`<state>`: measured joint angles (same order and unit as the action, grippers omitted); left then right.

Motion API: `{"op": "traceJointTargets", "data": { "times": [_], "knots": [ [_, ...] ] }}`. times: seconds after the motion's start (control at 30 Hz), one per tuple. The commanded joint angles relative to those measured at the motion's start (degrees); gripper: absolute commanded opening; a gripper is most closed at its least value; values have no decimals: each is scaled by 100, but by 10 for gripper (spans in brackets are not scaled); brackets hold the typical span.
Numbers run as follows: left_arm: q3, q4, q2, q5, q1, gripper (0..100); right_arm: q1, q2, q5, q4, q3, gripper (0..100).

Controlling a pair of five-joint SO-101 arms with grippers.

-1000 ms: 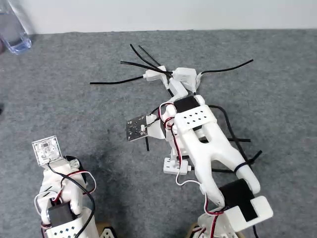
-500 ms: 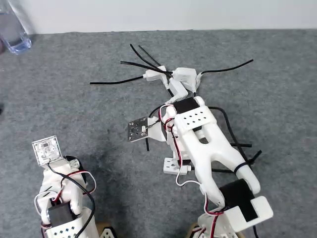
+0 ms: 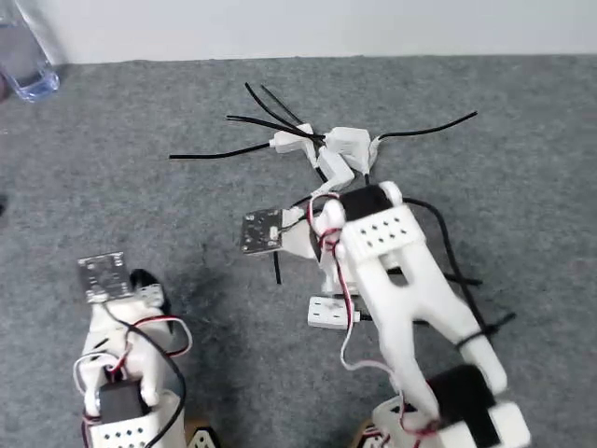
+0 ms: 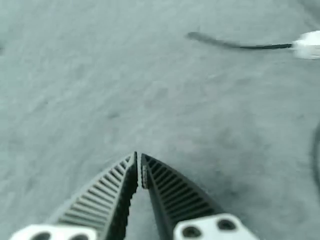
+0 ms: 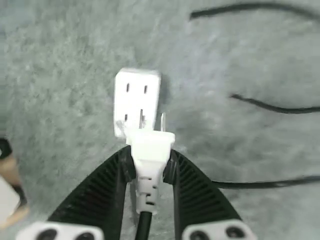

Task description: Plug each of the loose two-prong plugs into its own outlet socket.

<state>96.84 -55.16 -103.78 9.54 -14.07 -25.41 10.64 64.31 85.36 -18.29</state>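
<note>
Two-prong plug (image 5: 149, 145) sits above the grey tabletop (image 5: 60, 60), pinched by its body in right claw (image 5: 148, 155). Left claw (image 4: 139, 161) pressed together, low over the tabletop, well apart from the right one. White outlet socket block (image 5: 136, 97) lies flat. One prong is over it, the other just off its edge.

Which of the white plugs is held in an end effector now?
The plug clamped in the right end effector, its prongs pointing toward the white outlet block. The other plugs lie ungripped on the carpet.
</note>
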Motion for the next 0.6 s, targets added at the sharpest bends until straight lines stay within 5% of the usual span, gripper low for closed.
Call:
{"op": "traceJointTargets", "data": {
  "times": [0.0, 0.17, 0.47, 0.57],
  "knots": [
    [-48, 281, -53, 0, 695, 14, -180, 725, -352, -101, 193, 9],
    [-57, 1424, -53, 431, 1723, 13, -154, 1314, -844, -127, 88, 9],
    [-752, 3033, -53, 4132, 2268, 13, -189, 2589, -1653, -734, -677, 9],
    [-945, 3209, -62, 4448, 2418, 13, -189, 3011, -2004, -1130, -1037, 9]
  ]
}}
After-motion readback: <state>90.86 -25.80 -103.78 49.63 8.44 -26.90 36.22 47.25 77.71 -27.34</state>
